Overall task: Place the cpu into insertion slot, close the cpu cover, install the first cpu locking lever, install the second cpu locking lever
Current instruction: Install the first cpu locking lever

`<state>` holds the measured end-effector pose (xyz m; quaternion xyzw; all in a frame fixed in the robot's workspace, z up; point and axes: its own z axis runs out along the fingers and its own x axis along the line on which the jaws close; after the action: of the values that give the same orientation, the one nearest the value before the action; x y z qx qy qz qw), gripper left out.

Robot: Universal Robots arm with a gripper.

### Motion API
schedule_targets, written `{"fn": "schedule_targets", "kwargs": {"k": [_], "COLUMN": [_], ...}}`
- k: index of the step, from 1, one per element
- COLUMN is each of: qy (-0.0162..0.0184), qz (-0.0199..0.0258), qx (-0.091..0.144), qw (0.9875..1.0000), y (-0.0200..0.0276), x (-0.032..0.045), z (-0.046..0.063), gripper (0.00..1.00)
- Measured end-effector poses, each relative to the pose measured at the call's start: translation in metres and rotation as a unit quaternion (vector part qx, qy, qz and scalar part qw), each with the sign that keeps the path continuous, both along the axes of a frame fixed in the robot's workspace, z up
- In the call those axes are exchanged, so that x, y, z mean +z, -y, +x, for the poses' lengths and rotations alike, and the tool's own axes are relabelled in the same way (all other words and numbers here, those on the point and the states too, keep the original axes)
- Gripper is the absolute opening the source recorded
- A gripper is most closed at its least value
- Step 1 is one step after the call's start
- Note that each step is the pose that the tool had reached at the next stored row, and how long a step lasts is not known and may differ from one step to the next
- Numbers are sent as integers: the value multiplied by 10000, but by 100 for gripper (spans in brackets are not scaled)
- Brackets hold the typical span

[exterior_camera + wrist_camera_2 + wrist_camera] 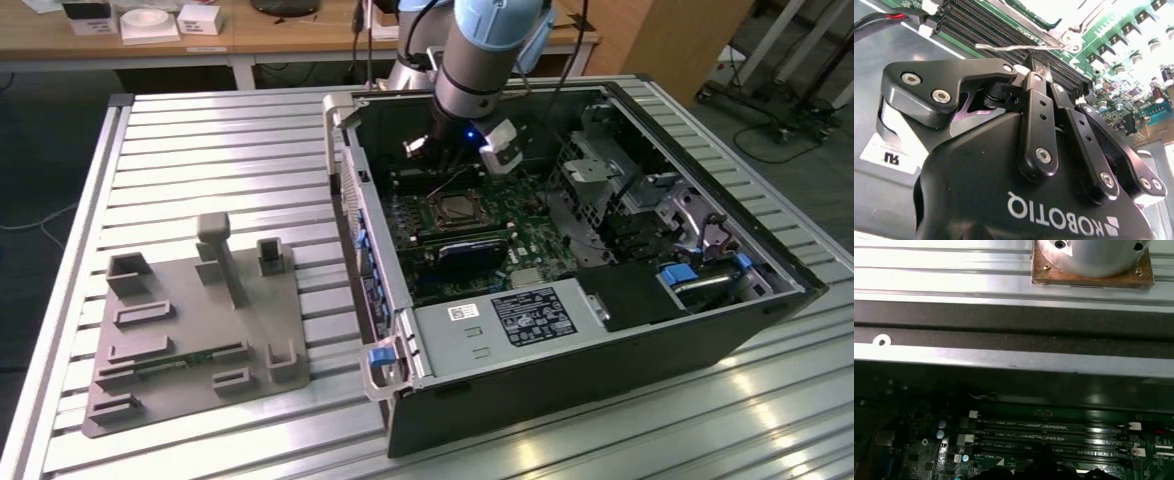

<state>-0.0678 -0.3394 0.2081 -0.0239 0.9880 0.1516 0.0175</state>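
Honestly, lever step I reckon: gripper (1038, 62) pinched together right at the wire locking lever (1019, 47), which probably needs pressing down to latch.

Harsh glare on circuit board (1132, 31)

The open computer case (747, 300) lies on the desk (200, 150), a fixture plate (174, 340) beside it at the exterior view's left. Inside, the insertion slot (458, 210) sits on the circuit board (534, 245) next to the memory slots (1054, 440), with the end effector (1037, 64) just above.
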Motion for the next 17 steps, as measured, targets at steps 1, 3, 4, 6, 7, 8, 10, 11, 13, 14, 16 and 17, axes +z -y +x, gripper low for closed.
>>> {"fn": "schedule_targets", "kwargs": {"k": [1,3,4,6,7,8,10,11,13,14,16,17], "qy": [0,0,0,0,0,0,-1,1,4,4,4,4], "qz": [1,2,4,6,6,7,6,8,11,13,22,30], "qx": [1,1,0,0,0,0,1,1,1,1,1,3], "qw": [10000,10000,10000,10000,10000,10000,10000,10000,10000,10000,10000,10000], "y": [0,0,0,1,1,1,1,1,0,1,1,1], "x": [-13,-38,-47,-48,-48,-47,-41,-40,-40,-39,-39,-40], "z": [2,6,6,6,6,6,6,4,-3,-6,-15,-16], "gripper": [11,11,11,11,11,11,11,11,11,11,11,11]}}
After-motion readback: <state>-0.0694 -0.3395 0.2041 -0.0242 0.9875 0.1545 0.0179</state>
